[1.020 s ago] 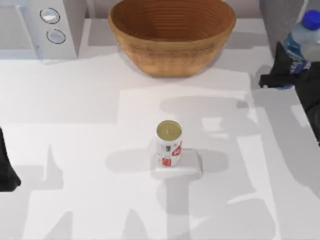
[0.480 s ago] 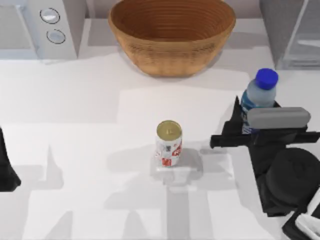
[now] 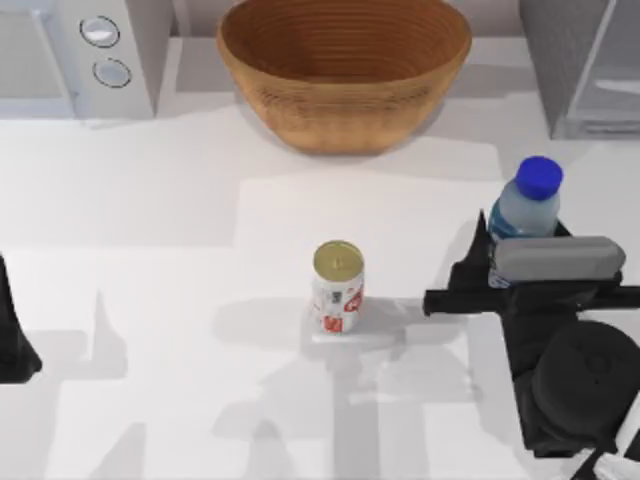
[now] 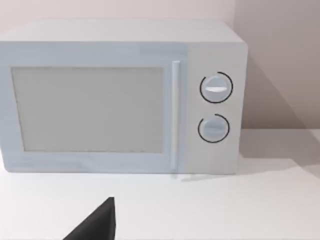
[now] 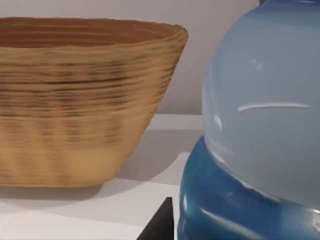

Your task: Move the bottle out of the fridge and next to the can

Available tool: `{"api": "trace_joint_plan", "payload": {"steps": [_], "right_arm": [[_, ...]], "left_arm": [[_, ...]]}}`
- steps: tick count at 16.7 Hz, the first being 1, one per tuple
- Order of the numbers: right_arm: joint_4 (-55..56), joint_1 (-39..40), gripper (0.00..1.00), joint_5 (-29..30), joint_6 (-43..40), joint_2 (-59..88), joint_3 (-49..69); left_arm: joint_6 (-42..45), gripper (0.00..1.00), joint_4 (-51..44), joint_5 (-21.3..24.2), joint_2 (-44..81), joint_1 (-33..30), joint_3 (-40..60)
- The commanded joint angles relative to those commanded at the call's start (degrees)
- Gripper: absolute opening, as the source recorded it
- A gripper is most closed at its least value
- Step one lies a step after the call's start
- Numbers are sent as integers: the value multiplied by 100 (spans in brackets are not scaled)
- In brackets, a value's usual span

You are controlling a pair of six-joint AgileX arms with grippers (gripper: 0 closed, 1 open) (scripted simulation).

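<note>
Bottle (image 3: 524,215) out of fridge (image 3: 580,60) since a second ago, pinched in right tool (image 3: 497,262), upright right of can (image 3: 338,286) but still apart. Left tool (image 3: 15,345) parked counter-left, fingers unclear.

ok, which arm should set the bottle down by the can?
Right. Its tool is already shut on the bottle, out of the fridge and to the right of the can. The left arm sits parked at the table's left edge.
</note>
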Motion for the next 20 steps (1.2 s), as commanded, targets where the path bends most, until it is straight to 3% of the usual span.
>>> {"api": "trace_joint_plan", "payload": {"steps": [5, 18, 20], "right_arm": [[13, 26, 0, 13, -16, 7, -19], [13, 26, 98, 13, -16, 7, -19], [13, 26, 100, 13, -16, 7, -19]], "left_arm": [[0, 100, 0, 0, 0, 0, 0], [0, 100, 0, 0, 0, 0, 0], [0, 100, 0, 0, 0, 0, 0]]}}
